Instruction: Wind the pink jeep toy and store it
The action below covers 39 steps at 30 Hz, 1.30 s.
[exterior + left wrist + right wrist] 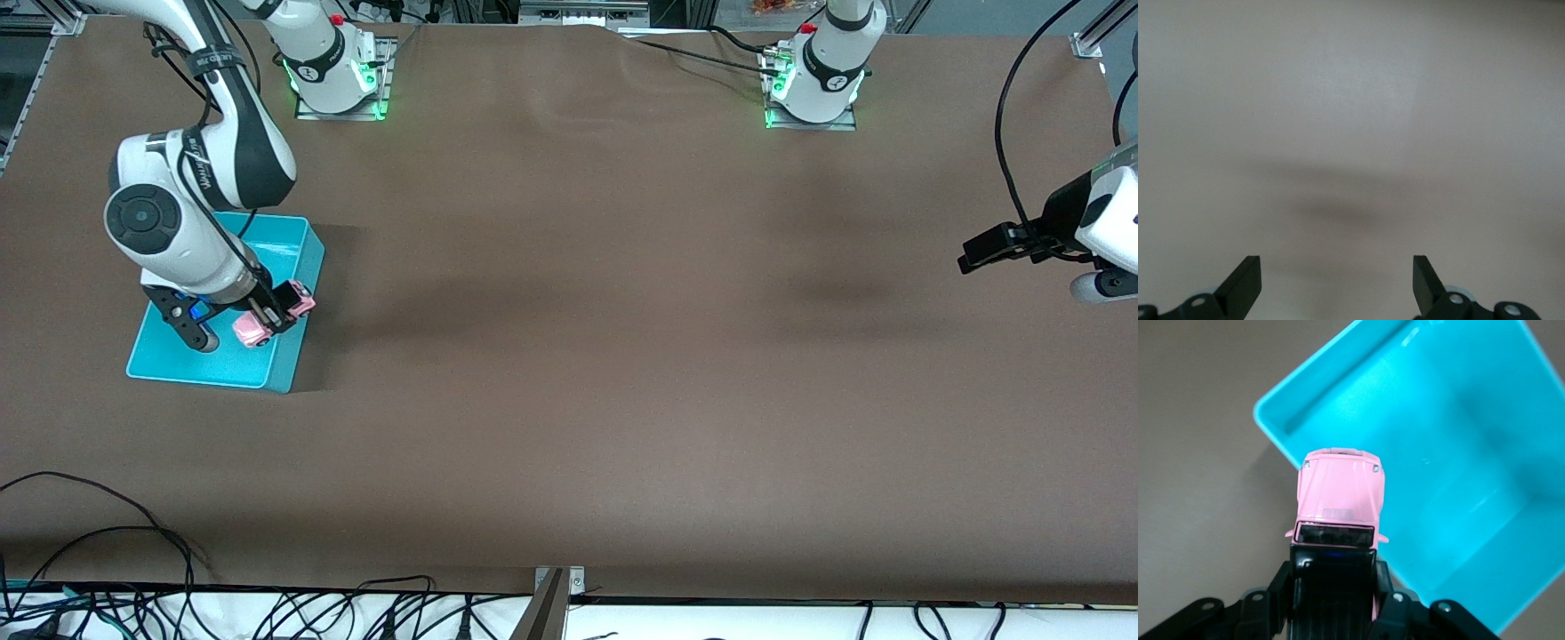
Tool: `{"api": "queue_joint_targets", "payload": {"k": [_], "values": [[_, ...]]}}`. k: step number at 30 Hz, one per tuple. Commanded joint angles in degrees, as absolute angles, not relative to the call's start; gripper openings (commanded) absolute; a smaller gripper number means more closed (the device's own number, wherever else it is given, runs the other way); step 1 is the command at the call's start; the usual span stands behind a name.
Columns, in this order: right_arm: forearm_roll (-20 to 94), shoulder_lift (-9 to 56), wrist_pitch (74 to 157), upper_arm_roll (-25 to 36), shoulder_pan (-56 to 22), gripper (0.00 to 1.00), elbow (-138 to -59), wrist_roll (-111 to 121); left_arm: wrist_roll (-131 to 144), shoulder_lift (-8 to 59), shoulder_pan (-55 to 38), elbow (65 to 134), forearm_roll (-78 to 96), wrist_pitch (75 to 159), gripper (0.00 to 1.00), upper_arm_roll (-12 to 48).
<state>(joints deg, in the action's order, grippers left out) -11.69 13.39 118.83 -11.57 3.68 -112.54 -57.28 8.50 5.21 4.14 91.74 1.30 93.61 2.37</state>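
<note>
Right gripper (271, 316) is up over the cyan bin (298, 258), above the bin corner that sits toward the front camera, fingers clamped on the pink jeep toy (274, 316). Right wrist view: the jeep (1341, 495) points hood-out from between the fingers (1395, 613), which grip its black roof section on both sides; pink hood, windscreen and 2 small dark dots on the hood edge are visible, wheels and rear are hidden by the gripper body. Jeep is held in the air over the bin's rim (1281, 397), partly over the bin interior, partly over bare tabletop (1198, 453). Bin interior as seen there holds nothing else; part of the bin runs out of frame. Writing: black band on the right arm link carries white lettering, too small to read; round logo marks on both arm bases, not legible. Left arm waits at its own end of the tabletop, mostly cut off by the front view edge; left gripper (989, 249) hangs over bare brown tabletop (622, 356). Left wrist view: its fingers (1245, 283) are spread wide, nothing between them, only the tips in frame, blurred shadow on the surface below.
</note>
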Motion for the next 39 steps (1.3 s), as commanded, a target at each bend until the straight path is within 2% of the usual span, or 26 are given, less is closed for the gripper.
{"api": "queue_joint_targets", "payload": {"k": [1, 9, 20, 32, 39], "values": [[-9.32, 11.34, 115.67, -8.79, 3.87, 0.0, -112.94, -46.95, 7.82, 4.57, 4.04, 92.72, 1.85, 94.57, 1.0, 2.29], [-8.53, 11.07, 111.8, -4.66, 3.87, 0.0, -113.29, -31.22, 7.82, 4.57, 4.04, 92.72, 1.85, 94.57, 1.0, 2.29], [-8.17, 11.34, 113.99, -0.18, 4.75, 0.0, -118.38, -16.01, 7.91, 4.57, 4.04, 92.72, 1.85, 94.57, 1.0, 2.29], [-8.17, 10.28, 127.96, 2.55, 4.83, 0.0, -129.02, -14.68, 8.0, 4.57, 3.96, 92.72, 1.85, 94.57, 1.0, 2.29], [-8.17, 10.37, 129.64, 4.39, 4.92, 0.0, -130.69, -9.24, 8.0, 4.66, 4.04, 92.81, 1.85, 94.57, 1.0, 2.29]]}}
